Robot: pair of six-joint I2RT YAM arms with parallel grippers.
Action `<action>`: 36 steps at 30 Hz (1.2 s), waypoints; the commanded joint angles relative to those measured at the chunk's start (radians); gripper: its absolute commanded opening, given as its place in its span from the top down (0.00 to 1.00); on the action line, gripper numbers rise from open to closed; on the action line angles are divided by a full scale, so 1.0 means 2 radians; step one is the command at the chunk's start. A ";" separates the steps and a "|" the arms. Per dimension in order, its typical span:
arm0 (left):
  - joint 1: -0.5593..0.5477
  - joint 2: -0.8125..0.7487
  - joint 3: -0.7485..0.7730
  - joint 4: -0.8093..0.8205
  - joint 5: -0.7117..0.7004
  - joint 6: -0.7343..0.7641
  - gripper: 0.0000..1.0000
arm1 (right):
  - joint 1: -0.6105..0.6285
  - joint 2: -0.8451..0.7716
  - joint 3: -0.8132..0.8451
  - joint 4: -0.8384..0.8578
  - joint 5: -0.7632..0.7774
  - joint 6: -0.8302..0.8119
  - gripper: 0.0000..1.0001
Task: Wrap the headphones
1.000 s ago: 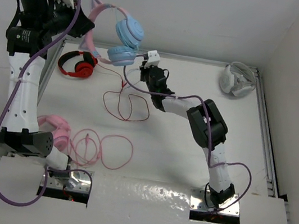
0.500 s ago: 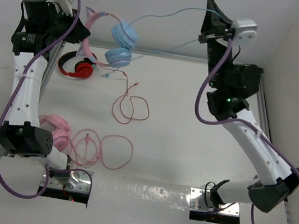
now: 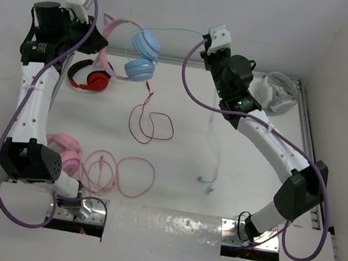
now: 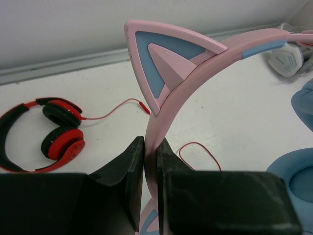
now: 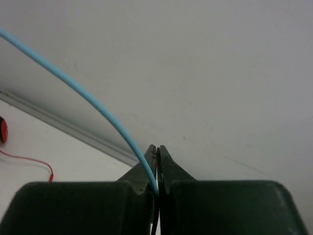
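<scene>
The headphones [image 3: 145, 44] hang in the air at the back left, with two light blue ear cups and a pink headband [image 4: 195, 73] bearing a cat ear [image 4: 161, 63]. My left gripper [image 4: 150, 147] is shut on the headband, and it also shows in the top view [image 3: 98, 42]. The thin light blue cable [image 5: 88, 98] runs from the upper ear cup to my right gripper [image 5: 157, 152], which is shut on it, high by the back wall [image 3: 207, 43]. The rest of the cable [image 3: 211, 169] dangles down from there to the table.
Red-and-black headphones [image 3: 89, 77] lie at the back left, their red cable [image 3: 148, 123] looping toward the middle. All-pink headphones [image 3: 67, 153] with a coiled pink cable [image 3: 127, 176] lie at the near left. A white object [image 3: 278, 93] sits at the back right.
My right arm rose from beside the ear cups with the blue cable, swung far right, then came back left. The cable's free end now hangs to the table. The left arm barely moved.
</scene>
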 commanded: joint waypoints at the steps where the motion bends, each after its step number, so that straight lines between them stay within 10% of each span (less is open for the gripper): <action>1: -0.019 -0.007 -0.013 0.047 0.013 -0.013 1.00 | -0.019 -0.020 -0.012 -0.030 -0.014 0.014 1.00; 7: -0.073 0.023 -0.033 0.034 -0.071 0.038 1.00 | -0.035 -0.043 -0.057 -0.040 -0.064 -0.037 1.00; 36: -0.330 0.014 -0.114 -0.030 -0.070 0.180 1.00 | -0.125 0.177 0.305 -0.239 -0.011 0.029 1.00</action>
